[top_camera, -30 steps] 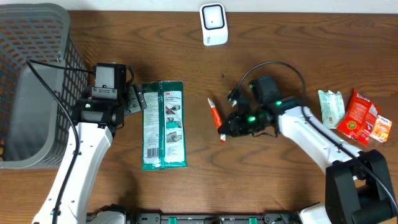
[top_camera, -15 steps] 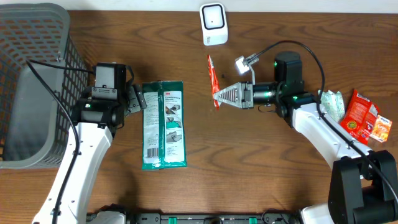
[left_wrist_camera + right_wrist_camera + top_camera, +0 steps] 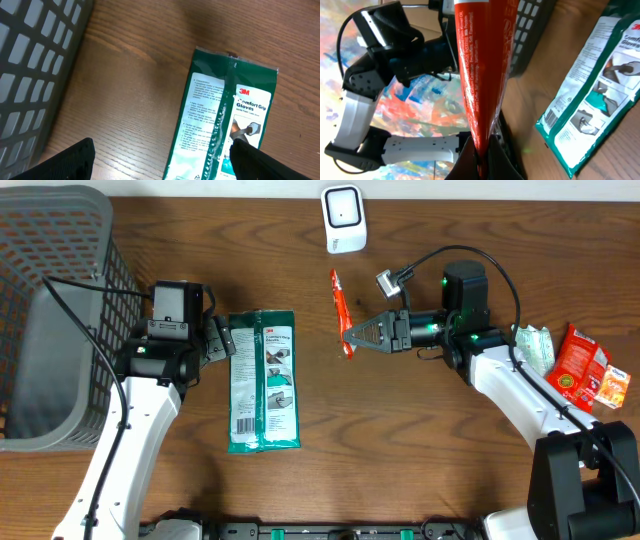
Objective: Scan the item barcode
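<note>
Tube, pinched by its tail in the right end effector, could swing or slip loose before squarely facing the scanner

- Table: brown wood, visible grain, low satin sheen.
- Basket: grey plastic lattice, matt.
- Glove pack: green plastic film, glossy, slightly creased.
- Red tube: smooth plastic, glossy, printed.
- Scanner: white plastic, smooth.

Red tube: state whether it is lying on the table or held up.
Held up. The right hand is shut on one end of the red tube; the right wrist view shows it jutting clear of the table.
</note>
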Motion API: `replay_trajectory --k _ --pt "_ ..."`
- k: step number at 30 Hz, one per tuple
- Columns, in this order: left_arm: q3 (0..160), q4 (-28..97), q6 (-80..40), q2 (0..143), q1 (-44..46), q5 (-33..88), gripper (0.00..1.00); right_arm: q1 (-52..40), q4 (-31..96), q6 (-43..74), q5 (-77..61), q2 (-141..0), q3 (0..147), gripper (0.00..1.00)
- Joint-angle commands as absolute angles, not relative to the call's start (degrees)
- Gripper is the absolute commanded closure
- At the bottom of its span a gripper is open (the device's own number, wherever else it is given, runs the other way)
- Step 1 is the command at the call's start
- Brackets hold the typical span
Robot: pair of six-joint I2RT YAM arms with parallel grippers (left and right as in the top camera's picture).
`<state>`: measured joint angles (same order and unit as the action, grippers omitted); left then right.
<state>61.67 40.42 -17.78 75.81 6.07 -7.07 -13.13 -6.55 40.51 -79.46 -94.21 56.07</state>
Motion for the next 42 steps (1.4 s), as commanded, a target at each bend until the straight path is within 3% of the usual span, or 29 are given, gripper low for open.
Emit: replay_trajectory --k 1,9,10,15,21,28,35,42 --pt "62.7 40.5 -17.9 76.0 5.9 -8.0 0.13 -12.8 -6.7 38.0 -82.8 -93.5 56.4 0.99" --pt "62.7 38.0 -18.8 76.0 5.9 -4.4 0.13 -12.8 -6.6 35.8 -84.6 -93.5 56.2 0.99" --pt "62.7 37.6 -19.0 76.0 5.9 0.1 0.04 -12.8 -6.6 35.9 -84.6 -93.5 56.2 0.99" --pt "62.7 32.6 -14.4 76.0 6.0 38.5 0.09 -12.8 -6.7 35.7 -84.8 -93.5 56.1 0.99" --pt "62.7 17.4 -14.2 76.0 6.0 68.7 0.10 -12.8 -6.7 35.7 -86.8 -93.5 56.1 0.99" --pt "62.7 14.3 -13.5 76.4 10.2 69.0 0.11 -12.8 -13.7 44.4 -86.9 -93.5 56.1 0.99" --pt "62.7 13.1 -13.6 76.5 14.2 56.4 0.14 -13.9 -30.8 58.8 -86.4 -93.5 56.1 0.99" --pt "62.7 6.7 -15.4 76.5 16.1 56.4 0.16 -17.2 -35.2 61.7 -83.8 -93.5 56.1 0.99"
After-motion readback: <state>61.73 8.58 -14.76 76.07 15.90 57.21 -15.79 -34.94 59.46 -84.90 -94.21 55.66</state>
